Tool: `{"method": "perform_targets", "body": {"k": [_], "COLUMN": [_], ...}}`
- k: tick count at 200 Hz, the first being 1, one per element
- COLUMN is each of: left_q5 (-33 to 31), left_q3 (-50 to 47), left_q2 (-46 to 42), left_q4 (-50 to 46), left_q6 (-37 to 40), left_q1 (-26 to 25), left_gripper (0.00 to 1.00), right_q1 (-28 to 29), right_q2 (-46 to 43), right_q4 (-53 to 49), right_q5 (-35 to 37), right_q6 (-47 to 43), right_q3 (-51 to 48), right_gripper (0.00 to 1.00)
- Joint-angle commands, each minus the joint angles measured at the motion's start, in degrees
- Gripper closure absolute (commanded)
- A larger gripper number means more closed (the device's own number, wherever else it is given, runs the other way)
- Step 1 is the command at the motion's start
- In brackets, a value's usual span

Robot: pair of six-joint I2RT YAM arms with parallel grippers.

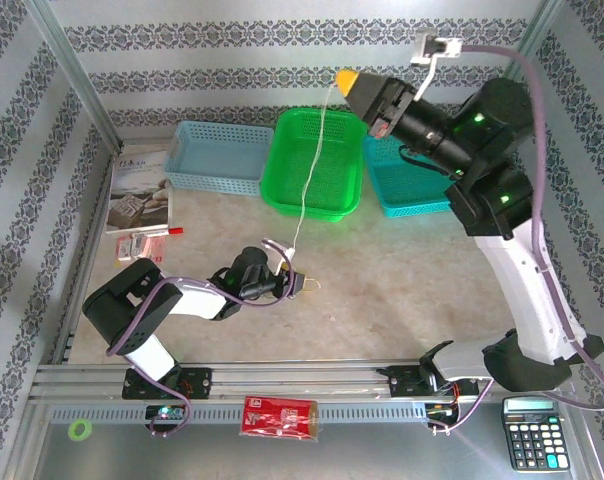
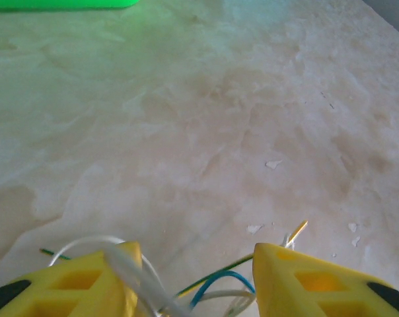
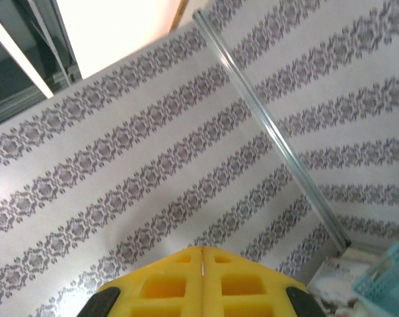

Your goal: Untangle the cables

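Holding a thin white cord high over the beige marbled tabletop, the right gripper has its yellow fingers pressed flat together on the cord's upper end. The line hangs nearly straight down past the bright green plastic basket.

Its lower end runs into the small clump of thin curly cables, which lies on the table under the left gripper. That gripper sits low, its jaws partly apart and straddling white, blue and green strands without pinching any of them (one yellow-tipped end pokes out just beside the right finger).

By the look of it the job is not far along. One cord is drawn up and out, but it is not free, and the other strands are looped together.

There is bare tabletop to the right of the clump and toward the near edge. The green basket, a pale blue plastic basket and a teal one line the far side, and a booklet lies at the left. The raised gripper is close to the striped back wall.
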Motion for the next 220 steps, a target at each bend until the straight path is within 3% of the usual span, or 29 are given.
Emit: {"method": "perform_targets", "body": {"k": [1,75,104,166,220], "left_q5": [-0.3,-0.3,0.0,0.9,-0.9], "left_q3": [-1.6,-4.4,-4.7,-4.2,-2.0], "left_q2": [1.2,2.1,0.7,-7.9,-19.0], "left_q4": [6.5,11.2,11.6,8.9,-1.0], "left_q6": [-2.6,-4.8,-6.2,-9.3,-8.6], "left_q1": [-0.6,-0.7,-0.7,-0.6,-0.6], "left_gripper": [0.53,0.55,0.51,0.29,0.08], "right_q1": [-1.9,-5.9,-6.4,-7.2,-9.8], "right_q2": [1.3,2.6,2.9,6.2,13.6], "right_q4": [-0.4,-0.4,-0.1,1.4,2.2], "right_q5": [-1.8,-3.4,-3.7,-3.5,-4.0], "right_q6": [0.6,2.9,3.4,3.8,3.7], "right_q3": [4.1,8.1,7.1,5.2,9.1], "right_gripper": [1.00,1.00,1.00,1.00,1.00]}}
